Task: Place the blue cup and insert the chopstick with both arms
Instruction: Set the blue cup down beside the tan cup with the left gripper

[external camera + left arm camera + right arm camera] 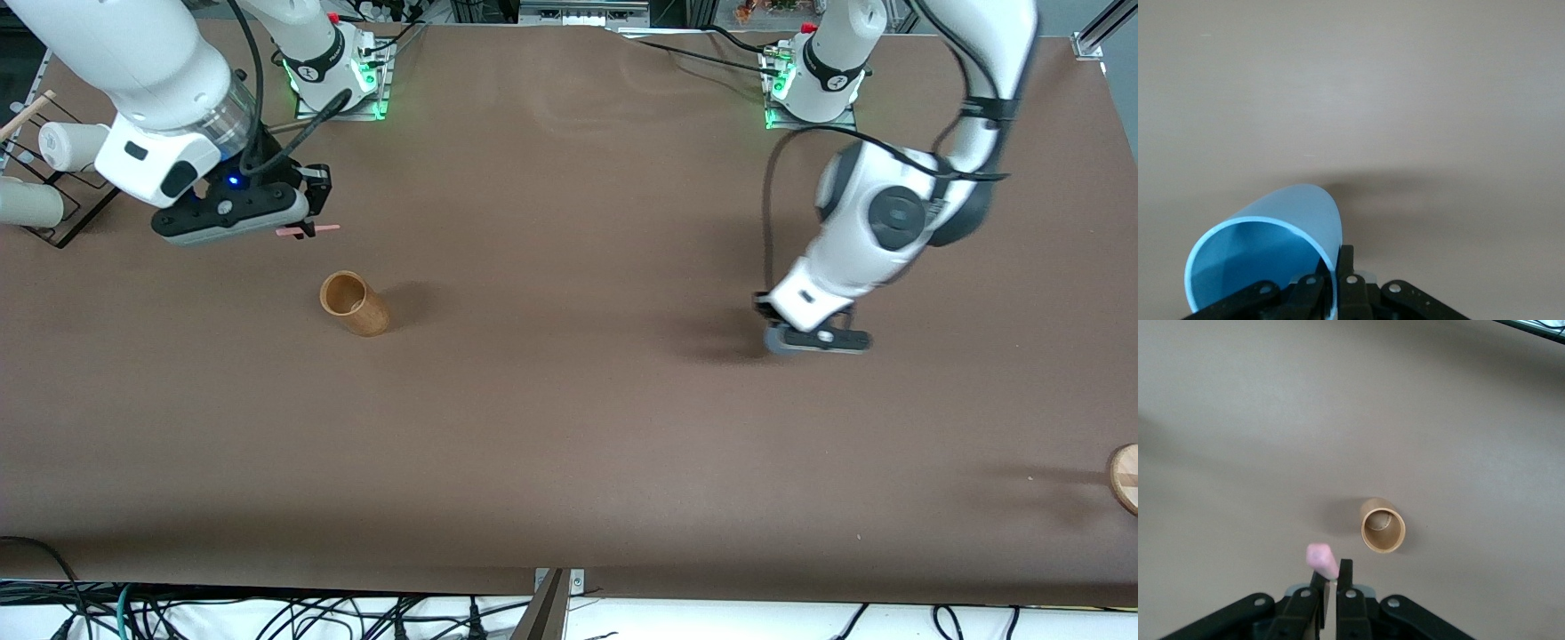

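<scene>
The left end effector [816, 340], low over the surface [569, 427] at its own arm's end, pinches the blue cup [1265, 257] by the wall, so placing it upright seems next, while the right end effector [307, 229], clamping the pink chopstick [308, 230], waits above the brown wooden cup [354, 303].

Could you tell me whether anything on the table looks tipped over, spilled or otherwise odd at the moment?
Nothing stands out. The brown wooden cup stands upright, the right gripper holds the chopstick level, and the left gripper pinches the blue cup by its rim.
</scene>
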Controlling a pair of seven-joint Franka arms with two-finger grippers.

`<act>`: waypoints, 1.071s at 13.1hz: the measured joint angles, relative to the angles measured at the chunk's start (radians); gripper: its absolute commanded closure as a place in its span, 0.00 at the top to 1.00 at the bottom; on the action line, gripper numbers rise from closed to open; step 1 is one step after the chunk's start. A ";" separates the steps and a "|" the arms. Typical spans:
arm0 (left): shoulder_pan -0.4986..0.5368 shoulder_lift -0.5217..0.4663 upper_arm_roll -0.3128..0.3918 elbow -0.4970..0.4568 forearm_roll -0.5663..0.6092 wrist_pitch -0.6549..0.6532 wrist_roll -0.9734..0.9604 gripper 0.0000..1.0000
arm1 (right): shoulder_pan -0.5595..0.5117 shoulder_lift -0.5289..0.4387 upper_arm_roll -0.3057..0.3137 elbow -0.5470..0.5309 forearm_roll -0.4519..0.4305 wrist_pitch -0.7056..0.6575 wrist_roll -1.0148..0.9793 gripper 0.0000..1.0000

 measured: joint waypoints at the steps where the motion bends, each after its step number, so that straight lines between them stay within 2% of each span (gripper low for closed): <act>1: -0.050 0.023 -0.001 0.042 -0.001 -0.023 -0.060 0.00 | 0.000 0.006 0.000 0.000 0.000 0.011 0.002 0.00; 6: -0.264 0.235 0.001 0.318 -0.002 -0.136 -0.348 0.00 | 0.011 0.042 0.000 0.004 0.002 0.068 0.013 0.00; 9: -0.339 0.374 0.004 0.487 -0.002 -0.188 -0.429 0.00 | 0.015 0.064 0.000 0.004 0.002 0.083 0.015 0.00; 13: -0.361 0.483 0.005 0.578 -0.002 -0.192 -0.447 0.00 | 0.019 0.076 0.000 0.005 0.002 0.099 0.029 0.00; 14: -0.364 0.493 0.006 0.591 -0.003 -0.196 -0.452 0.06 | 0.024 0.077 0.000 0.005 0.002 0.099 0.038 0.00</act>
